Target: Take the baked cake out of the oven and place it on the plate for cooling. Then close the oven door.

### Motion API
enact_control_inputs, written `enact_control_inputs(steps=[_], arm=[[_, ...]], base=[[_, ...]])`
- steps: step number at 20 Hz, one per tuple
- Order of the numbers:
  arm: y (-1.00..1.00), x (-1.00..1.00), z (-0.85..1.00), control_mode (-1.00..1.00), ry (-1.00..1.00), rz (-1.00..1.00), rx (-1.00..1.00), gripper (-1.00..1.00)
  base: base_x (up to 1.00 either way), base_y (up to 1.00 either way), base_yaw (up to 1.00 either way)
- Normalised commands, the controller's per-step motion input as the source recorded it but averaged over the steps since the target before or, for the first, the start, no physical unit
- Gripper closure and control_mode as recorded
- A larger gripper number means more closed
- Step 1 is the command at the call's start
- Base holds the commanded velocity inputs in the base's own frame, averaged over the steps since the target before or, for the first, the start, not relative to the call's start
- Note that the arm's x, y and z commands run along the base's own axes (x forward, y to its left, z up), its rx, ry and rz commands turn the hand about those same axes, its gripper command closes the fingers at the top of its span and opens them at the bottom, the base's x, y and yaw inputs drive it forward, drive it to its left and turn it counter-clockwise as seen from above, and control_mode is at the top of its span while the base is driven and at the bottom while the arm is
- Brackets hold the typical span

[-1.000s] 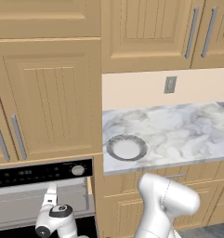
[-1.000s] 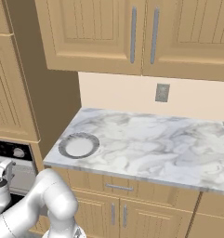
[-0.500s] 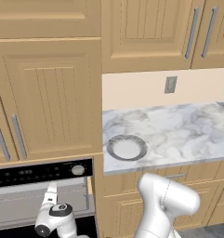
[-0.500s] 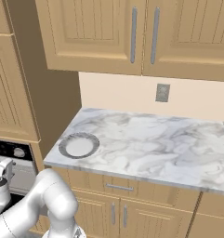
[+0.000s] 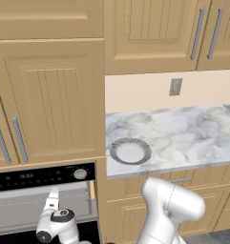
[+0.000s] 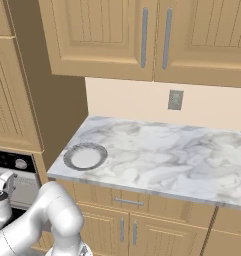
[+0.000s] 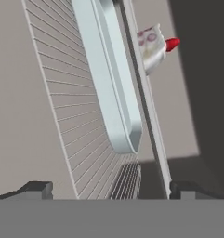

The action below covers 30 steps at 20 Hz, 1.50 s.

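The arm is folded low in front of the oven [image 5: 40,178], with the hand [image 7: 108,188] directed into the cavity; its two fingertips [image 7: 36,188] stand wide apart at the bottom of the hand view with nothing between them, so the hand is released and holds nothing. The baked cake [image 7: 153,46], a small pale wedge with a red topping, sits deep inside the oven, beside a pale rounded tray [image 7: 108,79] that rests on the wire rack [image 7: 71,116]. The tray and rack lie to the left of the cake in the hand view, well apart from the fingertips, which indicates that the approach is at an early stage and the reach must extend further in. The hand view is rolled, so the rack bars run steeply rather than level; this reflects the hand's orientation, not a tilted rack. The plate [image 5: 130,150] stands empty near the left front corner of the marble counter [image 5: 183,133], just beside the oven column, a position that keeps the transfer path short once the cake is lifted. The oven door cannot be made out clearly in the base views; the exposed cavity indicates that it is open, as the extraction step requires.
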Motion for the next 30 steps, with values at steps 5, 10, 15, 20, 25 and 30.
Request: enact_control_inputs(steps=[5, 10, 15, 20, 25, 30], arm=[[-0.06, 0.00, 0.00, -1.00, 0.00, 0.07, 0.00, -1.00], [0.00, 0.01, 0.08, -1.00, 0.00, 0.06, 0.00, -1.00], [-0.02, 0.12, 0.16, -1.00, 0.00, 0.05, 0.00, -1.00], [-0.01, 0.17, 0.13, -1.00, 0.00, 0.04, 0.00, -1.00], [-0.02, 0.41, 0.01, -1.00, 0.00, 0.02, 0.00, -1.00], [0.00, 0.40, 0.00, -1.00, 0.00, 0.01, 0.00, -1.00]], base=[[0.00, 0.00, 0.00], [0.00, 0.00, 0.00], [0.00, 0.00, 0.00], [0.00, 0.00, 0.00], [0.00, 0.00, 0.00], [0.00, 0.00, 0.00]])
